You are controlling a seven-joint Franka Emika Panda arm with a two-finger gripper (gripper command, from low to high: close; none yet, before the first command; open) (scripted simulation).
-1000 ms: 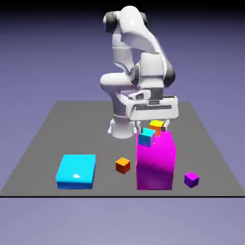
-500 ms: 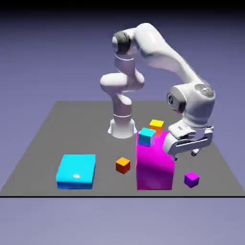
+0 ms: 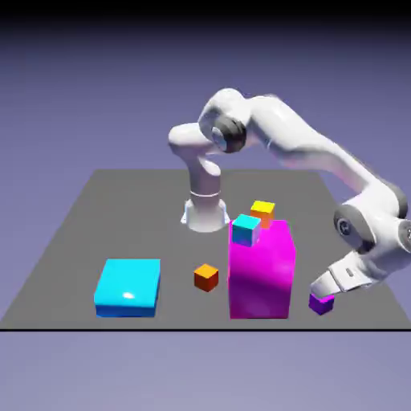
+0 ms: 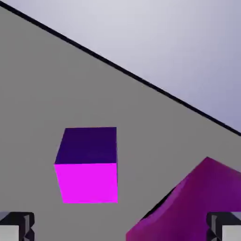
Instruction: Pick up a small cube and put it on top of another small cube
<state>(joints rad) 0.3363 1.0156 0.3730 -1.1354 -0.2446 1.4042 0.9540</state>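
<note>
Gripper (image 3: 324,294): jaws wide, empty, just above purple cube (image 3: 321,303) (table's near edge).
Cyan cube (image 3: 246,229): atop magenta block (image 3: 261,277).

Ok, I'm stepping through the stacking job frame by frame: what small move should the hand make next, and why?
Probably ease the open gripper forward around the purple cube. In the hand view the cube lies ahead of the fingertips, left of centre and not yet between them, so a slight shift that way comes first.

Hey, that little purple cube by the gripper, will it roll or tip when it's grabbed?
The purple cube has flat faces and sits flat, so it probably won't roll. It looks rigid. Being small, it might skid if one finger touches first.
</note>
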